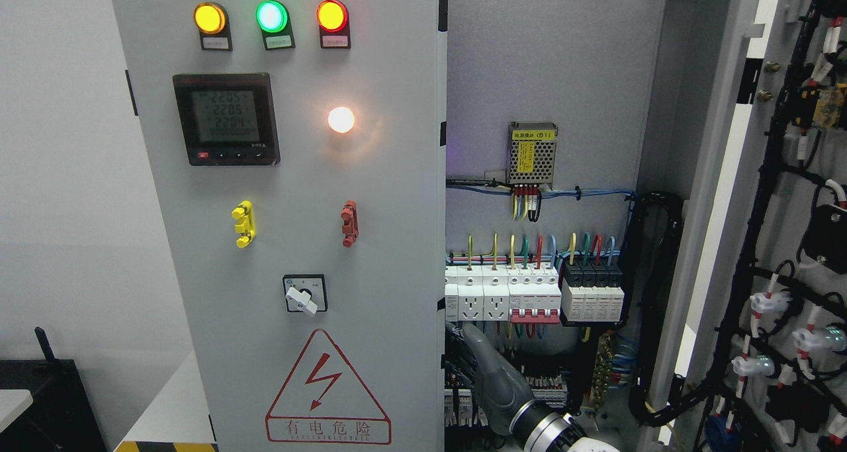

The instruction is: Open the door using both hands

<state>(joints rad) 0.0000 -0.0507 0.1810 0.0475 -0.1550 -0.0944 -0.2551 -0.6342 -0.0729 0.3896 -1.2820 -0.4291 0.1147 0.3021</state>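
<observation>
- Right hand [486, 366] comes up from the bottom edge, right of the middle, and sits in the gap by the left door's inner edge, low down in front of the wiring. Its dark fingers seem tucked against that edge, but I honestly can't tell whether they grip it or just rest there.
- Left hand: not in the shot at all.
- Right door [781, 227] is already swung wide open (you can see its inside face with all the black cable looms and white connectors), so that half looks done.
- Left door [298, 240] fills most of the left half of the view facing the camera, looks closed or barely cracked. My guess is that's what's left: pull it open too.
- Cabinet inside [549, 75] is in plain view between the two doors.
- Counts on the left door: three round lamps up top (yellow, green, red), one glowing white lamp [341, 120], one meter [225, 119], two small handles (one yellow, one red), one rotary switch [305, 294], one warning triangle [327, 389].
- Inside: one small metal power box [532, 154], and one row of breakers [533, 294] below it (too crowded for me to count each unit).
</observation>
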